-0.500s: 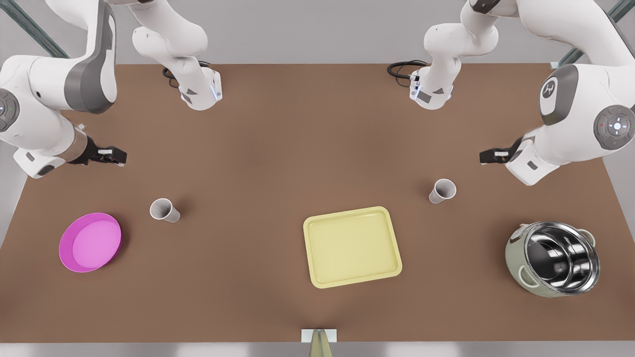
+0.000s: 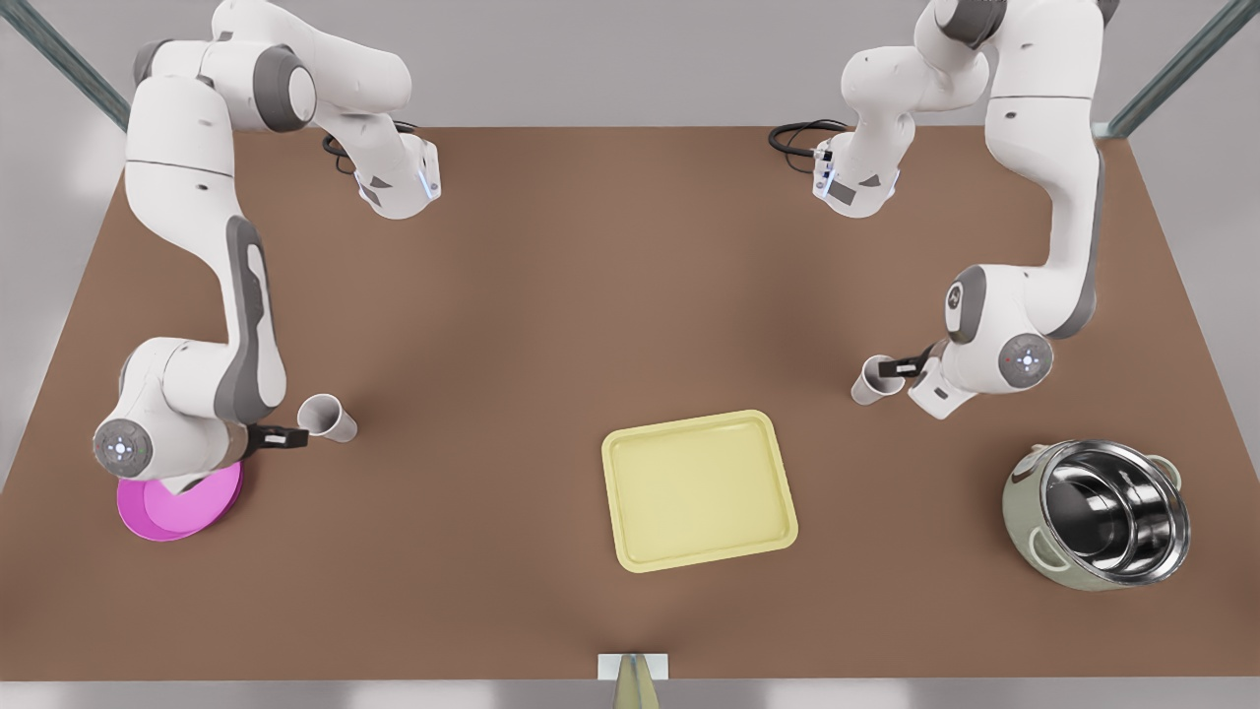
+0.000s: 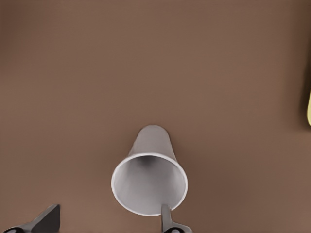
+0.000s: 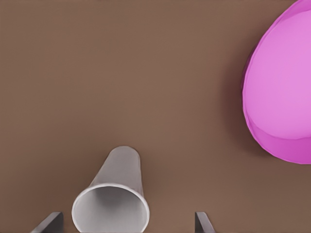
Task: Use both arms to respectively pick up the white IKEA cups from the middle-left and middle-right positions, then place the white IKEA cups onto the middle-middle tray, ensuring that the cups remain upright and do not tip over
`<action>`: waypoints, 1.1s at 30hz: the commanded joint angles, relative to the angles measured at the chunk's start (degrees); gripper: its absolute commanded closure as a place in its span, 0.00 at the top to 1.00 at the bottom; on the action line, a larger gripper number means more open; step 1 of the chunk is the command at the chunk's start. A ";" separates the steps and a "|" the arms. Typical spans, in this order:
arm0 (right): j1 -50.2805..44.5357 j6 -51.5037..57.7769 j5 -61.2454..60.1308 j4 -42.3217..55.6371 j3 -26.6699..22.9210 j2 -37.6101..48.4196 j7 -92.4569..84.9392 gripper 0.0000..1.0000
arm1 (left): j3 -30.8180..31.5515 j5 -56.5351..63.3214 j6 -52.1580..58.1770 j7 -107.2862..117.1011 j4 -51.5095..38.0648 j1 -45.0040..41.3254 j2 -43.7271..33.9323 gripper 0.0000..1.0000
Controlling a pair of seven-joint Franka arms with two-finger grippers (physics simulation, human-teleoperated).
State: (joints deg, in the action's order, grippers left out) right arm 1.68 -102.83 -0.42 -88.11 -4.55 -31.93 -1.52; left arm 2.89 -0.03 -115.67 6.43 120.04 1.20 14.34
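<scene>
My left gripper (image 3: 107,221), on the front view's right, is spread open, one finger (image 3: 167,221) touching the rim of a white cup (image 3: 149,182) that stands upright on the table (image 2: 551,295). My right gripper (image 4: 126,224), on the front view's left, is also spread open, its two fingers either side of the second cup (image 4: 112,206), also upright. I count two cups, both well apart from the one yellow tray (image 2: 699,489), which lies between them, nearer the left gripper's cup. One magenta dish (image 4: 282,97) sits near my right gripper, and one steel pot (image 2: 1102,512) at the front view's far right.
</scene>
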 commanded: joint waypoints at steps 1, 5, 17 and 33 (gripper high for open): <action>0.07 -11.42 -0.99 -3.20 0.07 1.52 -2.00 1.00 | -0.08 -0.06 -15.99 0.52 2.13 0.12 0.25 1.00; 0.07 -18.98 -1.16 -15.42 0.07 9.60 -3.14 1.00 | -0.17 -0.06 -15.72 0.52 3.19 0.12 1.83 1.00; 2.18 -31.55 -3.54 -28.35 0.07 9.43 -3.32 1.00 | -0.17 -0.24 -15.55 0.87 3.89 -0.24 3.41 0.21; 1.39 -35.24 -3.62 -30.10 0.42 8.11 -3.23 0.21 | 8.53 1.34 -10.71 31.80 -37.15 -11.13 23.80 0.21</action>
State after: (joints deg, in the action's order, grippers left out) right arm 3.07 -137.38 -4.81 -118.18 -4.10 -23.85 -5.44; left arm 11.41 1.47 -126.95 18.28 83.63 -9.66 37.70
